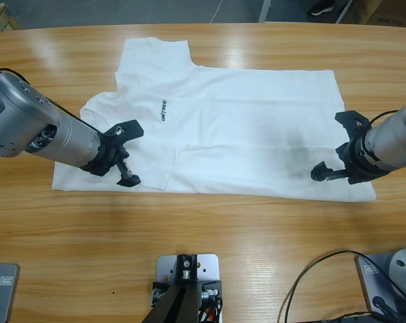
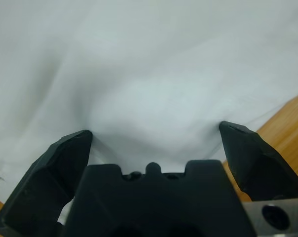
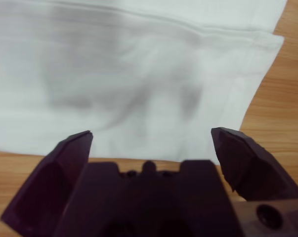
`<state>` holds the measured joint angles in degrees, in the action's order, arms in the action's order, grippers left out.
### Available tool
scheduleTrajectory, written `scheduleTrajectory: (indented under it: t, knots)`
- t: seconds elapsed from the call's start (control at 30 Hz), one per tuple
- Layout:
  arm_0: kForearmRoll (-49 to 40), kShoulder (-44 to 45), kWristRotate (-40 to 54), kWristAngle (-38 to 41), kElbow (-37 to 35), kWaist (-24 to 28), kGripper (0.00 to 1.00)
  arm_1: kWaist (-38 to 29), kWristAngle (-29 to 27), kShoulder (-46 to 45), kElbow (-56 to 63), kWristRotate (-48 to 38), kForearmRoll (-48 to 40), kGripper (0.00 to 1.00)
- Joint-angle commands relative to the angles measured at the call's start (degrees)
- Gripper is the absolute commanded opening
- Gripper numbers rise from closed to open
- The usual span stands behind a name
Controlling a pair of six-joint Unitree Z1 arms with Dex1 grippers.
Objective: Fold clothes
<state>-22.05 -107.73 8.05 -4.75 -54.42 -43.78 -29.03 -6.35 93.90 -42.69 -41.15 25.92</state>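
Nearest the camera, bare wood of the desk [image 1: 256, 229] runs along the front, and just beyond it lies the near edge of the white T-shirt [image 1: 243, 128], spread flat with its length along the desk. Both arms work at this near edge. On the shirt's collar-and-sleeve end, the left end effector [image 1: 126, 153] comes in from the side edge of the high view with its two black jaws spread wide apart, poised over the cloth near the sleeve; its wrist view shows only white fabric [image 2: 153, 74] between the jaws and a sliver of wood at the corner. At the hem end, the right end effector [image 1: 337, 145] likewise has its jaws apart, holding nothing, over the near corner of the hem; its wrist view shows the stitched hem [image 3: 198, 37] and wood just beside it. Further in, a small dark logo [image 1: 161, 110] sits on the chest, and a faint grey shadow darkens the cloth towards the hem. Farthest away, the second sleeve [image 1: 155, 54] reaches towards the desk's far edge.
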Motion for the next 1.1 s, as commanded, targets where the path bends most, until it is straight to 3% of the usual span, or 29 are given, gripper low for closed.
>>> scheduleTrajectory:
  t: [0.03, 0.4, 0.6, 1.1]
  knots:
    - [-1.46, -3.54, -3.2, 0.04, 3.69, -2.92, 0.973, 1.4, -0.39, 2.71, -0.56, 0.63, 0.35, 0.987]
    - [-10.97, -3.98, -11.15, -1.35, -2.95, -3.57, 0.973, 1.52, 0.72, 1.47, -0.2, 1.51, 0.35, 0.991]
    - [-10.57, -5.22, -16.63, -0.26, -0.95, -5.0, 0.973, 1.52, 0.72, 1.5, -0.2, 1.47, 0.27, 0.991]
    - [-16.86, -1.46, -15.93, 0.26, -1.9, -8.25, 0.973, 3.68, 2.8, 8.29, -0.64, 1.51, -1.49, 0.991]
